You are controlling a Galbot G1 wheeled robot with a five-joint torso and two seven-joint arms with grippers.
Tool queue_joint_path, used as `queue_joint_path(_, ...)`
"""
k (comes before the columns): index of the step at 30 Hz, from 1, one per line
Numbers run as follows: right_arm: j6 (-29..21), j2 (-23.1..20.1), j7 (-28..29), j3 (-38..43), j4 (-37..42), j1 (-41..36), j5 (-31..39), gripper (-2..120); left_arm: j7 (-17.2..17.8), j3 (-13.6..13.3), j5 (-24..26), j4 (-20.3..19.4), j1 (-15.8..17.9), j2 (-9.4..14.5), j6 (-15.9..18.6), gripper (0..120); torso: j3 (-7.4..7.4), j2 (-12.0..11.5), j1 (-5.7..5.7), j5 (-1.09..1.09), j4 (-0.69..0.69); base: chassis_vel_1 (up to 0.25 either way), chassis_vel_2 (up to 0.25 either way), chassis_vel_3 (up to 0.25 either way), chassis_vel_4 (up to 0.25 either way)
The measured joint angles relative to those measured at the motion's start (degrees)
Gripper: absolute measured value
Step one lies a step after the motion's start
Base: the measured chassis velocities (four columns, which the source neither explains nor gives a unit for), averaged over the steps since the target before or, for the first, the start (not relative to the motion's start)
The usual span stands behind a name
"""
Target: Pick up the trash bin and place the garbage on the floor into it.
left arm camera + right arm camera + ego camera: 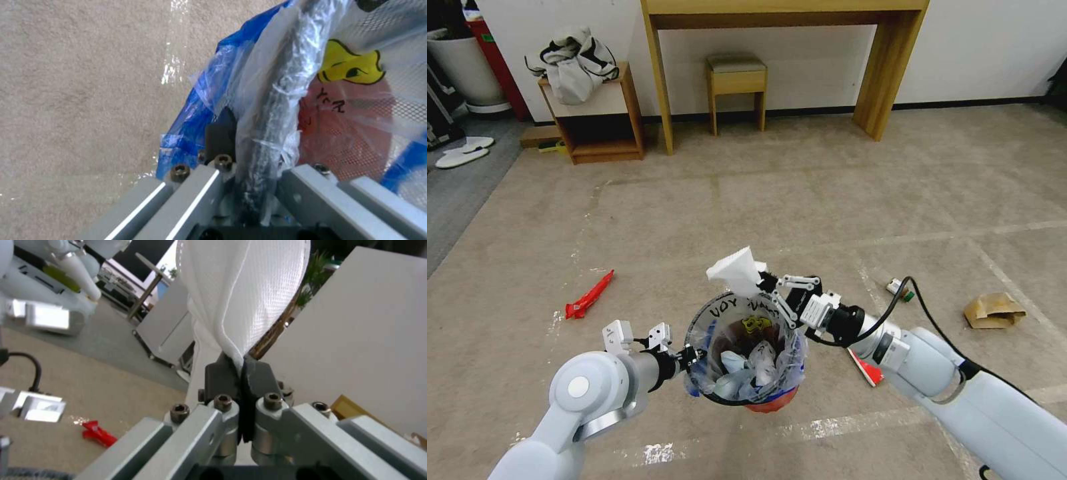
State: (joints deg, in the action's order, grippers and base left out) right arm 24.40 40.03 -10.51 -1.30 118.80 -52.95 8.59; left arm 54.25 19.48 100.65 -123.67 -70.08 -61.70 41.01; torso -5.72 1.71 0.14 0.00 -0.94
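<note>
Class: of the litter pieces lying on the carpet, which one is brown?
The crumpled brown paper bag, on the floor far right. The others differ: a red wrapper lies left, a small white-green piece beside the right arm.

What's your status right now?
Left claw clamped on bin rim. Right claw pinching white slipper above bin. Red wrapper, paper bag on floor.

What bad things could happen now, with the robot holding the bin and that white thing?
The left gripper grips the trash bin only by its bag-wrapped rim, so the bin might tip or slide loose. The right gripper pinches just one edge of the white slipper, held above the bin's far rim; if dropped there, it might catch the rim and fall onto the floor.
</note>
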Motion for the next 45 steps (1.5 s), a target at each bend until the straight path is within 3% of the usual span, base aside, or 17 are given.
queue_joint_path(23, -3.0, -4.0, 0.2, 2.3, 8.8, -3.3, 2.2, 0, -2.3, -0.4, -4.4, 1.8, -0.6, -1.2, 0.1, 0, 0.0, 0.0, 0.0, 0.0, 0.0, 0.0, 0.0, 0.0, 0.0)
queue_joint_path(45, -3.4, -1.0, 0.3, 0.0, 6.1, -7.9, 2.6, 0, -2.7, 0.5, -5.5, -0.3, -1.9, -1.5, -0.3, 0, 0.0, 0.0, 0.0, 0.0, 0.0, 0.0, 0.0, 0.0, 0.0)
